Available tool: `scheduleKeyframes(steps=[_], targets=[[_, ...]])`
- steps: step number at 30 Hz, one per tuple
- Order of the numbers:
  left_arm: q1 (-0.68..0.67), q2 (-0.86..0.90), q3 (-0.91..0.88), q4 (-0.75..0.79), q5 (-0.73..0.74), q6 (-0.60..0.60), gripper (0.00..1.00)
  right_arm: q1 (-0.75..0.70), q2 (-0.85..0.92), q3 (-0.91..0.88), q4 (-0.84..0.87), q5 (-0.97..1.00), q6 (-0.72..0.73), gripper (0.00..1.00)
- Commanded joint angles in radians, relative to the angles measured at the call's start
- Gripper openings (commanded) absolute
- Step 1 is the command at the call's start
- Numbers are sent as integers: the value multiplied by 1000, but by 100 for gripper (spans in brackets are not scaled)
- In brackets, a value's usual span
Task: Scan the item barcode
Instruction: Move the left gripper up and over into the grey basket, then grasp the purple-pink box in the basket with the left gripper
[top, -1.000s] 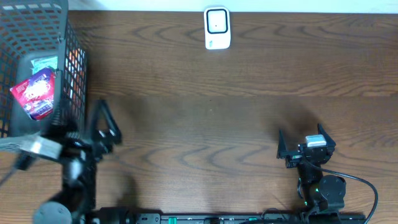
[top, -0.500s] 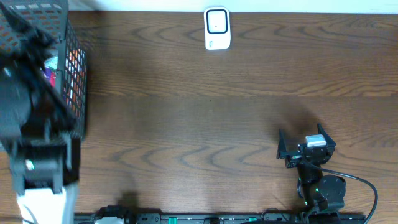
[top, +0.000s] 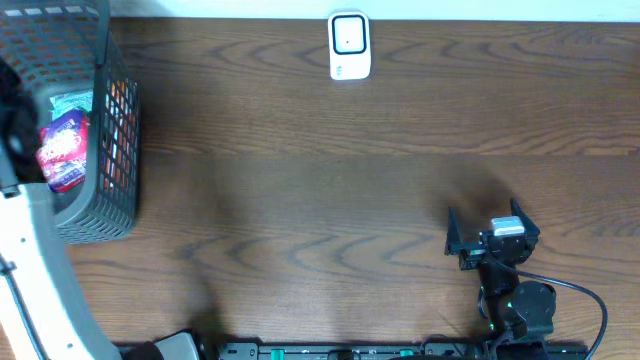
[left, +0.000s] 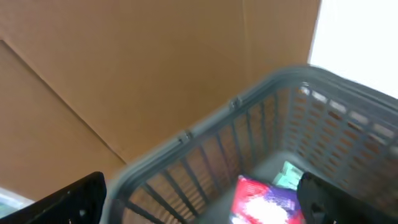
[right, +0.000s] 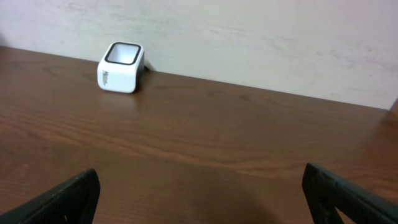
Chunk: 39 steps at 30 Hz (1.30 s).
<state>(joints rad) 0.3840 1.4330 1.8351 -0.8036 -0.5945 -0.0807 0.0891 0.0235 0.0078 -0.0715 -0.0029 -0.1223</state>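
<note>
The item, a red and purple packet (top: 62, 150), lies in the grey mesh basket (top: 110, 130) at the table's far left. In the left wrist view the packet (left: 266, 202) shows beyond the basket's rim (left: 205, 124), beside a teal packet (left: 287, 176). My left gripper (left: 199, 208) hovers open above that rim and holds nothing. Overhead, only its white arm (top: 30, 270) and a dark blur at the left edge show. The white barcode scanner (top: 349, 45) stands at the back edge. My right gripper (top: 484, 214) rests open and empty near the front right, facing the scanner (right: 120, 66).
Brown cardboard (left: 124, 68) rises behind the basket. A pale wall (right: 249, 37) runs along the table's back edge. Bare wood (top: 330, 200) lies between the basket, the scanner and the right gripper.
My left arm has swung from the table's front left up and over the basket, and its gripper now sits at the basket's left side. The right arm has not moved.
</note>
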Motion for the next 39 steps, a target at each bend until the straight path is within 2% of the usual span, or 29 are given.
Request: scheduleKeyframes(steps=[1, 5, 16, 39], targets=[[111, 46, 27, -34, 413, -108, 98, 3, -4, -2, -3, 9, -14, 99], [160, 96, 26, -98, 567, -108, 98, 3, -4, -2, -3, 9, -14, 99], [165, 182, 20, -111, 584, -51, 98, 3, -4, -2, -3, 9, -14, 99], [164, 619, 20, -55, 584, -44, 98, 3, -3, -2, -3, 9, -14, 99]])
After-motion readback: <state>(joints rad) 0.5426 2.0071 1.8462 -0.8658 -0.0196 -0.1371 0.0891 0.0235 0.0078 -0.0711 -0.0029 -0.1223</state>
